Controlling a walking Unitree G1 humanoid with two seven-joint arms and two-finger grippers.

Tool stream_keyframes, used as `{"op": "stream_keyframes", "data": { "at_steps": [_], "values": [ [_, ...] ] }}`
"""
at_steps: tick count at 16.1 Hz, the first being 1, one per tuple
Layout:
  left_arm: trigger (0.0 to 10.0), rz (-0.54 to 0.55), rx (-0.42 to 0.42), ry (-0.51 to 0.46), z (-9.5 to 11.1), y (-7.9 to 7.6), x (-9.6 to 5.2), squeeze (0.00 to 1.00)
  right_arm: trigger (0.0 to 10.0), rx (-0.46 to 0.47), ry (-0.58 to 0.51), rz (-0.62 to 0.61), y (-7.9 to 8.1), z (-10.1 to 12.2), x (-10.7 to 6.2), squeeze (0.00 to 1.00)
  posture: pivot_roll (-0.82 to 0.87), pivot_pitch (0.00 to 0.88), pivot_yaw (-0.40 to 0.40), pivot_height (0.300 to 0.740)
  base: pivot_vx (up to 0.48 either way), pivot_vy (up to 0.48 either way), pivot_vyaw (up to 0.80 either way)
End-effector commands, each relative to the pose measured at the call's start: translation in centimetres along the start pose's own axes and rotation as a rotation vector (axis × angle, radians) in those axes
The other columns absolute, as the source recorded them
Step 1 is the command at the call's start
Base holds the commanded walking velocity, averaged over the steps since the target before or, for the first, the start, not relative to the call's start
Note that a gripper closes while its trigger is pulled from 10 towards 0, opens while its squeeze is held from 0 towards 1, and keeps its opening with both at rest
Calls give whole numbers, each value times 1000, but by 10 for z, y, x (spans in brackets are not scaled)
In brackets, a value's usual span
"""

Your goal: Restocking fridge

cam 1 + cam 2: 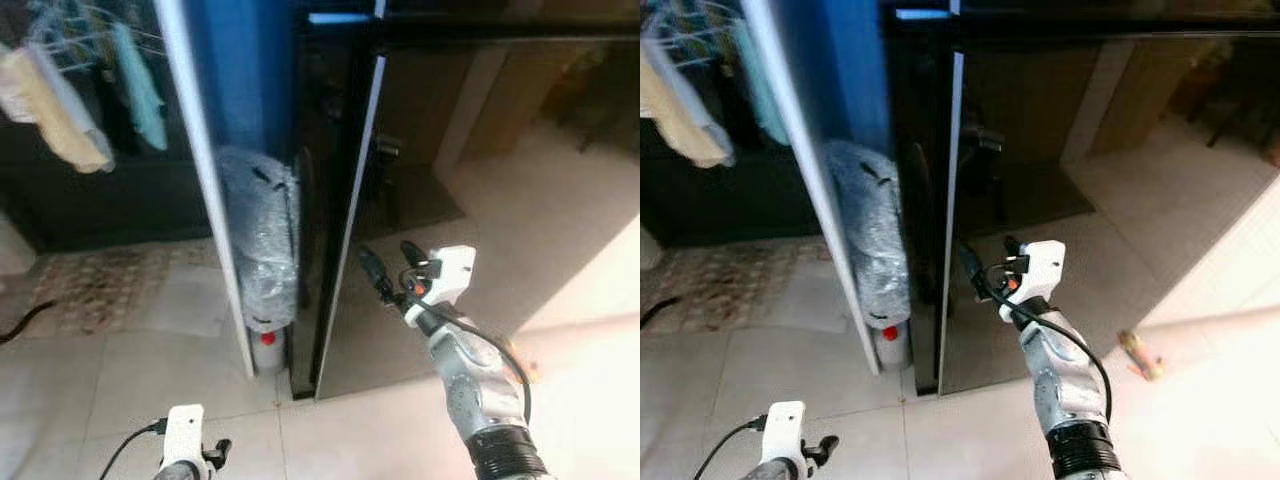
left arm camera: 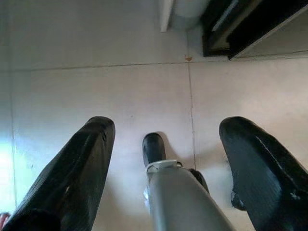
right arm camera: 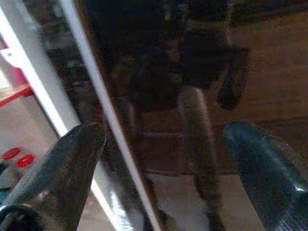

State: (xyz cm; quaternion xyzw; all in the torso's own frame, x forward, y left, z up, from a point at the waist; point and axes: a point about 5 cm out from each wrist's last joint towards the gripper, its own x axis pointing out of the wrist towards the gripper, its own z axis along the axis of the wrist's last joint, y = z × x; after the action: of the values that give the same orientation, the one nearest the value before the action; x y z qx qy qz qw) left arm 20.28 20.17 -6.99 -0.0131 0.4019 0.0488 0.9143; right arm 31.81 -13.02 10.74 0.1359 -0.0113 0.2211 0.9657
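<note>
The black glossy fridge door (image 1: 430, 170) stands slightly ajar, its pale edge (image 1: 350, 220) running down the middle of the head views. My right gripper (image 1: 391, 257) is raised in front of that edge, open and holding nothing. In the right wrist view the door edge (image 3: 103, 110) runs between the spread fingers (image 3: 77, 159), and red-capped items (image 3: 17, 158) show at the far left. My left gripper (image 1: 218, 452) hangs low over the tiled floor, open and empty.
A plastic-wrapped bundle (image 1: 260, 235) and a red-capped bottle (image 1: 266, 345) sit between the fridge and a blue panel with a white frame (image 1: 205, 170). Hanging laundry (image 1: 60, 100) and a patterned rug (image 1: 100, 285) lie left. A small object (image 1: 1137, 355) lies on the floor at right.
</note>
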Motion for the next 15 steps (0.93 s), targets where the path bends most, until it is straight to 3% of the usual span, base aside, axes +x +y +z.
{"op": "stream_keyframes", "data": {
  "at_steps": [1, 8, 15],
  "values": [
    [10000, 10, -4, 29, -8, 2, -2, 0, 10000, -11, -1, -1, 0, 1, -1, 0, -108, 79, -44, 722, 0, 0, 0],
    [10000, 15, -2, 27, -8, 2, -2, 0, 10000, -33, -3, 18, 3, 5, 6, 0, -107, 73, -48, 722, 0, 0, 0],
    [10000, 19, -8, 26, -8, 1, -2, 0, 10000, -77, -32, 52, 8, 20, 26, 0, -103, 82, -55, 722, 0, 0, 0]
  ]
}}
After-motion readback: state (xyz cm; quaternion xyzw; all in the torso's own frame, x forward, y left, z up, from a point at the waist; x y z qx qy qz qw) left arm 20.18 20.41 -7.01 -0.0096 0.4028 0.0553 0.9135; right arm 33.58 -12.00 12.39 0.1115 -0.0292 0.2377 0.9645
